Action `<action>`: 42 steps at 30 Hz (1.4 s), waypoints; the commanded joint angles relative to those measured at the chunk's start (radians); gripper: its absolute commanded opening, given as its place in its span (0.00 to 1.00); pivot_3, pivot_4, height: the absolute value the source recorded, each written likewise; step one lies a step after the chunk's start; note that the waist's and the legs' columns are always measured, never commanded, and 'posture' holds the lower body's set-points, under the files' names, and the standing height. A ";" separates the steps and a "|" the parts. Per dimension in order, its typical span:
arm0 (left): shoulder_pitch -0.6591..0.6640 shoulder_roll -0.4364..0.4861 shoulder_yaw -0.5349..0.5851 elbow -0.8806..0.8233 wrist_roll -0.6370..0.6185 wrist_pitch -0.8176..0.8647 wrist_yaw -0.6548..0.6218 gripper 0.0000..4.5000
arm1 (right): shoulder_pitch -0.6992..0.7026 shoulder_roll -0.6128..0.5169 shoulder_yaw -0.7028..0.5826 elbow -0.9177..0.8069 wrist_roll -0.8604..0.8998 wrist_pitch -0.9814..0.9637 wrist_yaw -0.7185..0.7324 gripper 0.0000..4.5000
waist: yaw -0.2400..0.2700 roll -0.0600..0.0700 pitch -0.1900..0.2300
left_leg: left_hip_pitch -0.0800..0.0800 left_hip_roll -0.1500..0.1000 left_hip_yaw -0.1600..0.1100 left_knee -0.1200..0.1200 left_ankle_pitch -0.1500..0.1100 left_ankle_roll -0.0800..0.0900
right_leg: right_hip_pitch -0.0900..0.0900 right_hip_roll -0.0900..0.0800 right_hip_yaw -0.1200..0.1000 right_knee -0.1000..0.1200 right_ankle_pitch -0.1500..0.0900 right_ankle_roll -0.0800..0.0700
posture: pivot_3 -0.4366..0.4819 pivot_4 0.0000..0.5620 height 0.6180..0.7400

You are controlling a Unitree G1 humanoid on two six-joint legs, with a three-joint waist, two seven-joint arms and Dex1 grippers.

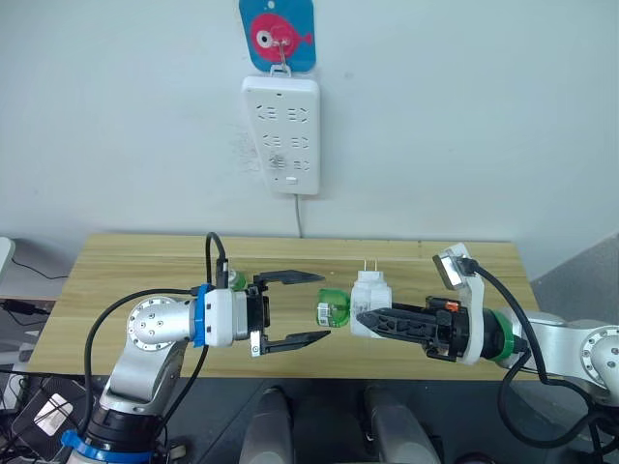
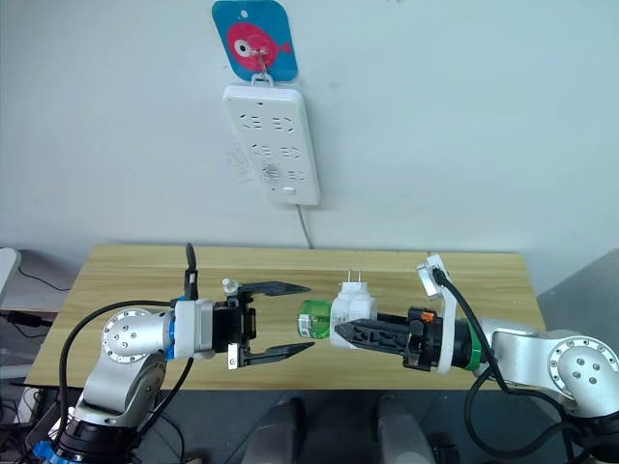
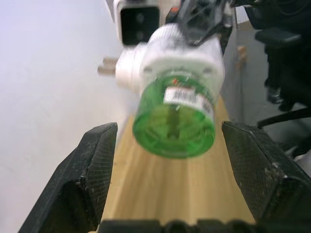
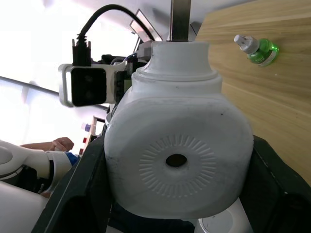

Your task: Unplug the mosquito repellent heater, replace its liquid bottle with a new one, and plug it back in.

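So your mosquito repellent heater (image 1: 371, 302) is unplugged and up off the wall, held over the middle of the wooden tabletop (image 1: 116, 266) in your right claw (image 1: 363, 320). The black fingers (image 4: 277, 194) are pinched on both flanks of the white body, and the two metal prongs (image 1: 368, 265) point upward. In the right wrist view you're looking straight at the round hole (image 4: 176, 159) with the ribbed ring around it.

The green liquid bottle (image 1: 332, 307) is still screwed into the heater, sticking out sideways toward your left arm. Its label is there, but I can't read it.

Your left claw (image 1: 325, 306) is spread wide, one finger above and one below, with the tips right at the bottle's end. In the left wrist view the green bottle bottom (image 3: 174, 124) sits between the two fingers (image 3: 95, 170) with a gap on each side, so nothing is gripped there.

A second green bottle with a white cap (image 4: 256, 48) lies on the tabletop behind the left claw, apart from the heater.

Further out, the long white power strip (image 1: 281, 133) hangs on the wall above the tabletop's far edge, under a blue hook with a pink fish (image 1: 278, 35), and its cord drops behind the tabletop. A person's hand (image 4: 60, 143) shows in the right wrist view, off past the left arm.
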 commanded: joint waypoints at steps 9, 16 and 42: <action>-0.092 -0.012 -0.068 0.002 -0.005 0.032 0.044 0.56 | -0.039 0.012 -0.001 -0.019 0.017 0.012 0.029 0.67 | 0.000 0.000 0.000 | 0.000 0.000 0.000 0.000 0.000 0.000 | 0.000 0.000 0.000 0.001 0.000 0.000 | 0.49 0.41 0.96; -0.248 0.257 -0.100 -0.113 -0.471 0.879 0.055 0.51 | -0.050 -0.010 0.002 -0.014 -0.004 0.054 0.071 0.67 | -0.001 -0.001 0.000 | 0.000 0.000 -0.001 0.000 0.000 0.000 | 0.000 0.000 -0.001 0.002 0.000 0.000 | 0.51 0.41 0.96; -0.044 -0.013 -0.057 0.042 0.045 -0.143 0.065 0.95 | -0.025 -0.013 -0.012 -0.019 0.005 0.031 0.062 0.67 | 0.006 -0.001 0.001 | 0.000 0.000 0.000 0.001 0.000 0.000 | 0.000 0.000 0.000 0.003 0.000 0.000 | 0.49 0.44 0.96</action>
